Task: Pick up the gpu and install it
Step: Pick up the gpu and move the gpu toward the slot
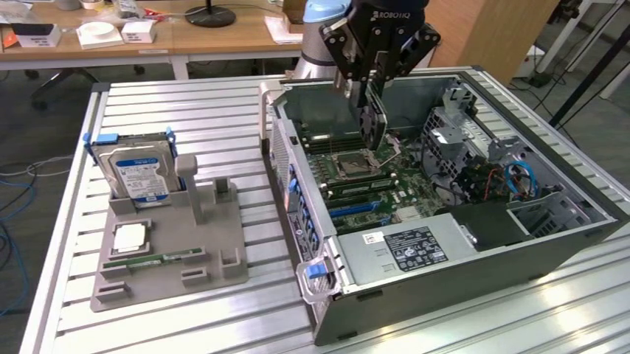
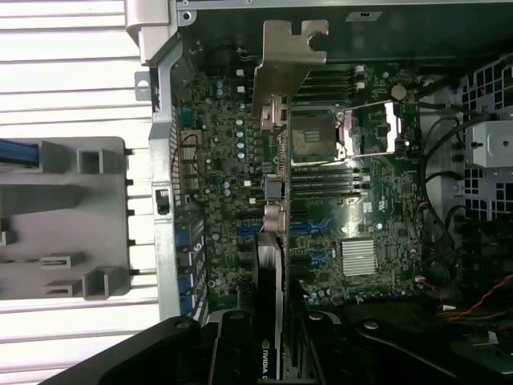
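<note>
**A:** What has the arm got?

**B:** The gripper [image 1: 369, 92] is partly closed, its 2 fingers pinched on the top edge of the gpu [image 1: 374, 125]. The card hangs on edge inside the open case [image 1: 551, 243], over the motherboard [image 1: 359, 184]. I can't tell if its lower edge touches anything.

**A:** What's under it?

**B:** The square processor socket [image 1: 352, 164] with its metal frame, and rows of long memory slots just beside that. In the wrist view the gpu [image 2: 272, 265] is a thin edge-on strip with its silver bracket [image 2: 282, 64], flat and notched, pointing at the case's back wall. There is 1 finned silver heatsink [image 2: 358, 257] on the board too.

**A:** Anything crowding it in the case?

**B:** Drive cages of perforated metal on the far side from the ports, with a tangle of cables [image 1: 518, 181], blue and black. They sit well apart from the card.

**A:** And outside the case?

**B:** On the exterior view's left of the case lies 1 grey holder [image 1: 167, 258], matte plastic with blocky slots, on the ribbed metal table [image 1: 197, 110]. It carries 1 hard drive [image 1: 141, 171] standing upright, 1 square processor chip [image 1: 131, 238] lying flat, and 1 narrow green memory stick [image 1: 147, 259]. Its other slots are bare.
</note>
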Action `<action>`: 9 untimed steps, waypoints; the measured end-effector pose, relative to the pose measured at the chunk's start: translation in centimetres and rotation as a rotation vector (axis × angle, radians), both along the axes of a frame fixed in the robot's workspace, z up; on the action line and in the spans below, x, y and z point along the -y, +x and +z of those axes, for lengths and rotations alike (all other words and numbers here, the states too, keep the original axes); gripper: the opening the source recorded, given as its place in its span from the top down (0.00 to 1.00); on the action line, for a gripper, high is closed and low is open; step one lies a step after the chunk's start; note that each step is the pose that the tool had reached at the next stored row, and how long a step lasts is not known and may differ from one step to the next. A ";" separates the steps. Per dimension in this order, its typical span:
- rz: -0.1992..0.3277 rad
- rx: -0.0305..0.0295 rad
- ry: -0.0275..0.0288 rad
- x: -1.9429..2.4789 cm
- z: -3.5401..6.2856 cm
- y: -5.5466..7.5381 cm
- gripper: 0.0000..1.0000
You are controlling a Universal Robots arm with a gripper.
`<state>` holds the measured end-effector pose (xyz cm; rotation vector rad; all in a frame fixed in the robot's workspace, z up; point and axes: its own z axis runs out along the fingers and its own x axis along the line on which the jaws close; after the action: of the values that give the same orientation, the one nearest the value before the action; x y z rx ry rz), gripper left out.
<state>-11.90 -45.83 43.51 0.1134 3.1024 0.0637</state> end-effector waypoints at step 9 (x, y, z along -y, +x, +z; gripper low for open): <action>0.000 0.0000 0.0000 0.00 0.00 0.8 0.74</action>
<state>-11.14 -45.83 43.51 0.1133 3.1025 0.0637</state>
